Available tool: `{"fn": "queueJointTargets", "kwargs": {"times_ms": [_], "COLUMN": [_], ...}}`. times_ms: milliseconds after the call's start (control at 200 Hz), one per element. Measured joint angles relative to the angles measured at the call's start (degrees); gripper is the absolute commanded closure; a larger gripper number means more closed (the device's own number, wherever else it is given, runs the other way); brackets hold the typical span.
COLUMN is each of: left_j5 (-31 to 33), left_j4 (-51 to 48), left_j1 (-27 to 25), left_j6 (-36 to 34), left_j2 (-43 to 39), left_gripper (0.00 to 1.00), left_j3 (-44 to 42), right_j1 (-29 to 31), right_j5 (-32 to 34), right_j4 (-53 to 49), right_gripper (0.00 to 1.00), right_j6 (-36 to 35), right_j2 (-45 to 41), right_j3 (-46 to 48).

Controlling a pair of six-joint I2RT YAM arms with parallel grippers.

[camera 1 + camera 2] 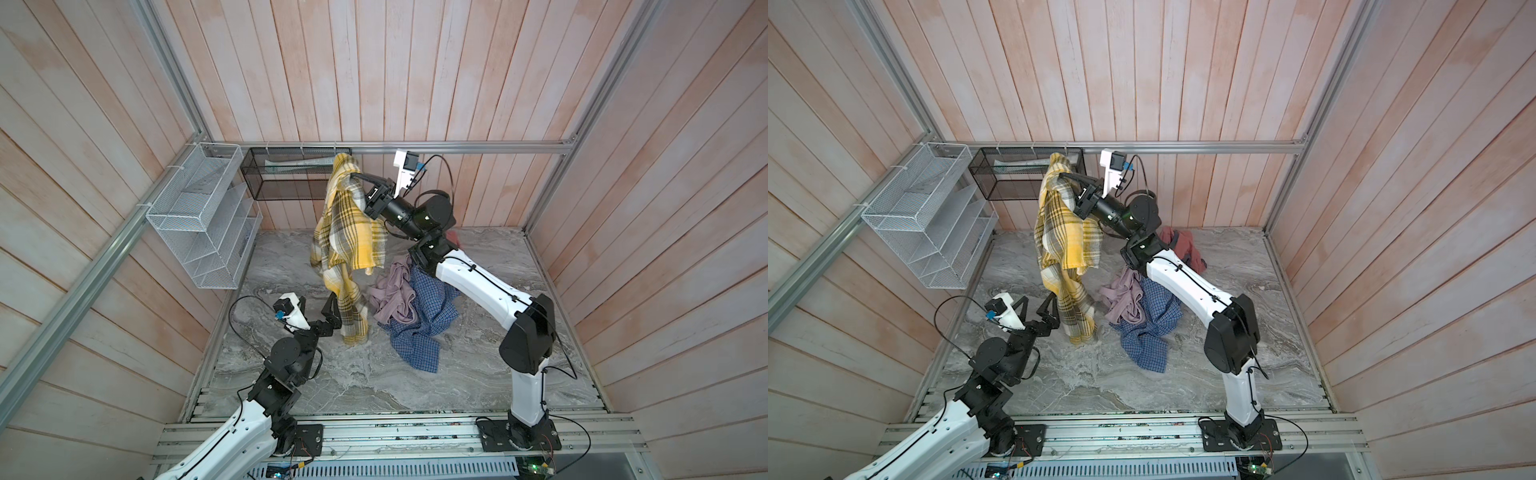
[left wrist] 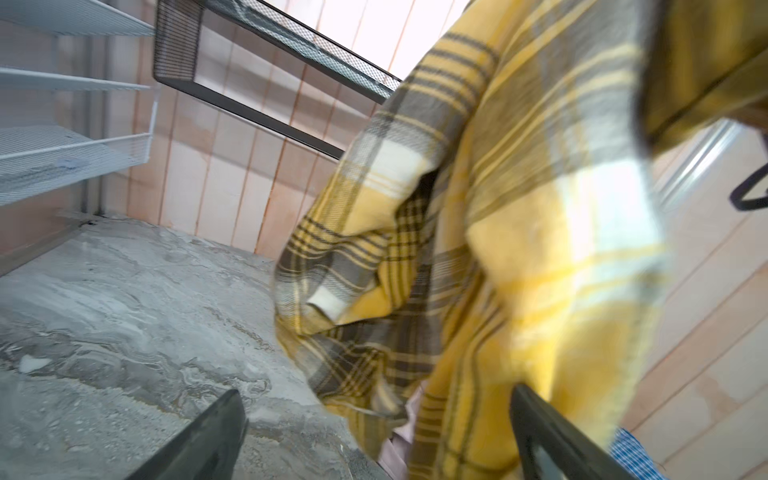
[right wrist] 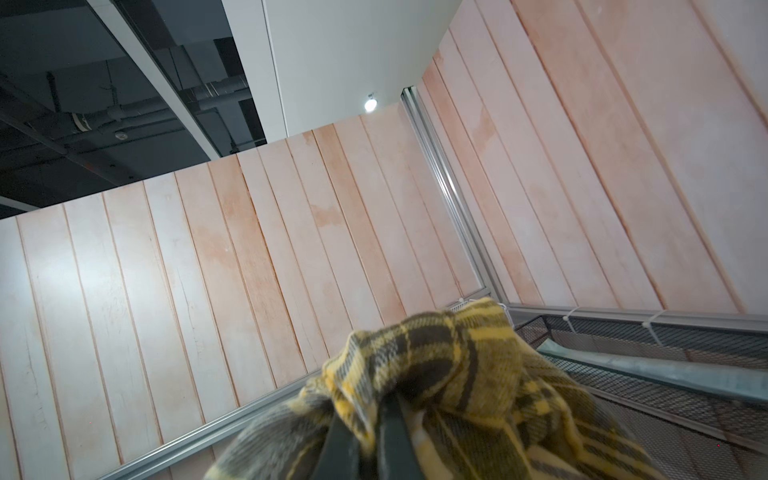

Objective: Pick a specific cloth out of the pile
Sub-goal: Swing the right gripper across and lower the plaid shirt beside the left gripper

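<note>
You had the right gripper [image 1: 356, 176] clamped shut on a bunched fold at the top of the mustard-yellow plaid cloth [image 1: 347, 232], high above the pile [image 1: 409, 307] and to its left in both top views. The cloth hung in a long twisted drape, its lower end down beside the pile's left edge. Whether that end touched the marble-patterned surface [image 1: 332, 374] could not be told. Your left gripper [image 1: 316, 306] stood with its jaws wide apart and empty, just beside the hanging tail.

Judged from here, doing this lift well called for more height and a drift away from the pile, so the tail came clear without dragging the pale pink garment [image 1: 390, 299] or the blue small-checked shirt [image 1: 419, 328]. The left gripper was well placed to catch the tail low down and steady it.

The cloth looked thick, fuzzy and loosely woven, with dark grey and white bands, and heavy enough to fall straight. The pink garment looked thin and crumpled, and the shirt light and creased.
</note>
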State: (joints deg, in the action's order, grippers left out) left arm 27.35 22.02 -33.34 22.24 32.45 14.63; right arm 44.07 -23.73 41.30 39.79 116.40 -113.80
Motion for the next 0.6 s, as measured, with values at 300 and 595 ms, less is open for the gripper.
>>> {"fn": "queueJointTargets", "kwargs": {"times_ms": [300,595], "left_j5": [8.70,14.27], "left_j4": [-10.78,-18.38], "left_j1": [0.00,0.00], "left_j6": [1.38,4.26], "left_j2": [-9.38,-11.98], "left_gripper": [0.00,0.00], "left_j3": [-0.83,-0.83], "right_j1": [1.68,4.33], "right_j5": [-4.90,-8.50], "right_j4": [-8.41,-12.92], "right_gripper": [1.00,1.00], "right_j6": [-2.19,-4.92], "right_j2": [13.53,12.59], "right_j3": [-14.16,-5.22]}}
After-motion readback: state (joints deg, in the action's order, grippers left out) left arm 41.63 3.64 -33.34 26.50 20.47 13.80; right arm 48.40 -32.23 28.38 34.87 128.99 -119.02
